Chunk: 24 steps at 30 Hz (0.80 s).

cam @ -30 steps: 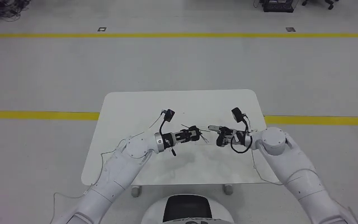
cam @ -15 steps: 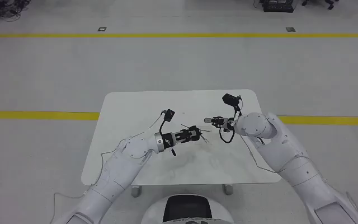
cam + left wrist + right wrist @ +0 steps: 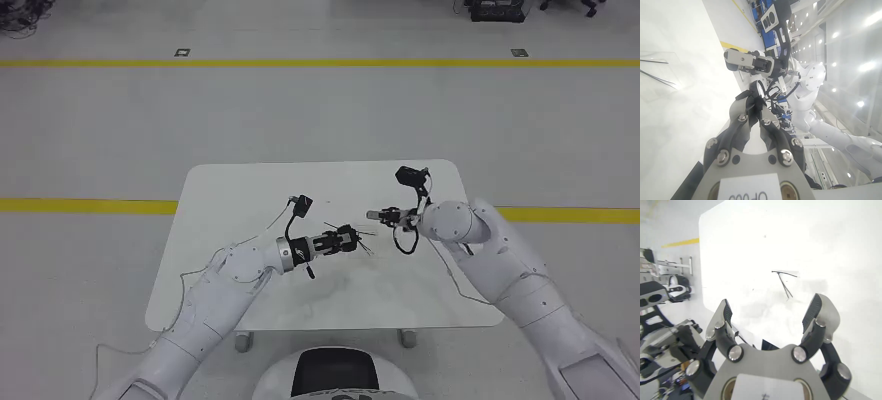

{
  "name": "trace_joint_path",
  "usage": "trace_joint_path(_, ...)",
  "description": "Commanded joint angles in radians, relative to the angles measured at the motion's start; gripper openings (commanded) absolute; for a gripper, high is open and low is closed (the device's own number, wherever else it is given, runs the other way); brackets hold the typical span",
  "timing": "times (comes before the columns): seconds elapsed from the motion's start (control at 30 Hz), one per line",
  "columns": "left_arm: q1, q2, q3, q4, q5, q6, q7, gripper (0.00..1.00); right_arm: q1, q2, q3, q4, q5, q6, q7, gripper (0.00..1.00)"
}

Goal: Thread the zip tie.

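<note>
A black zip tie [image 3: 743, 95] is seen pinched at the tips of the closed left gripper [image 3: 753, 103]. The right gripper [image 3: 771, 300], spread wide and empty, is placed just beside the left gripper, tip facing tip; the tie's long axis cannot be made out.

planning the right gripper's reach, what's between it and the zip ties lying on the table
Just bare tabletop between the right gripper and the zip ties, as the right wrist view shows.
</note>
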Motion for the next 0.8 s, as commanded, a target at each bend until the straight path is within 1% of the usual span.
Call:
trace_joint_path(0.0, 0.0, 0.0, 0.0, 0.0, 0.0, 0.0, 0.0, 0.0, 0.013, 0.004, 0.0, 0.022, -0.038, -0.043, 0.039, 1.0)
trace_joint_path(0.07, 0.0, 0.0, 0.0, 0.0, 0.0, 0.0, 0.0, 0.0, 0.026, 0.009, -0.008, 0.05, -0.093, -0.101, 0.072, 1.0)
trace_joint_path(0.2, 0.0, 0.0, 0.0, 0.0, 0.0, 0.0, 0.0, 0.0, 0.035, 0.011, -0.024, 0.094, -0.135, -0.209, 0.108, 1.0)
trace_joint_path(0.3, 0.0, 0.0, 0.0, 0.0, 0.0, 0.0, 0.0, 0.0, 0.044, 0.007, -0.046, 0.117, -0.166, -0.249, 0.122, 1.0)
trace_joint_path(0.33, 0.0, 0.0, 0.0, 0.0, 0.0, 0.0, 0.0, 0.0, 0.046, 0.004, -0.063, 0.122, -0.182, -0.276, 0.134, 1.0)
trace_joint_path(0.4, 0.0, 0.0, 0.0, 0.0, 0.0, 0.0, 0.0, 0.0, 0.048, 0.003, -0.066, 0.128, -0.181, -0.278, 0.139, 1.0)
trace_joint_path(0.47, 0.007, 0.001, 0.0, -0.003, -0.004, 0.01, 0.021, 0.0, 0.048, 0.003, -0.066, 0.128, -0.181, -0.278, 0.139, 1.0)
trace_joint_path(0.5, 0.01, 0.003, -0.005, -0.004, -0.012, 0.01, 0.021, 0.0, 0.048, 0.003, -0.066, 0.128, -0.181, -0.278, 0.139, 1.0)
trace_joint_path(0.6, 0.023, 0.016, -0.038, -0.005, -0.004, 0.0, 0.015, 0.0, 0.048, 0.003, -0.066, 0.128, -0.181, -0.278, 0.139, 1.0)
trace_joint_path(0.67, 0.039, 0.028, -0.07, -0.016, -0.005, 0.0, 0.01, 0.0, 0.048, 0.003, -0.066, 0.128, -0.181, -0.278, 0.139, 1.0)
trace_joint_path(0.77, 0.064, 0.041, -0.107, -0.037, -0.018, 0.0, 0.003, 0.0, 0.048, 0.003, -0.066, 0.128, -0.181, -0.278, 0.139, 1.0)
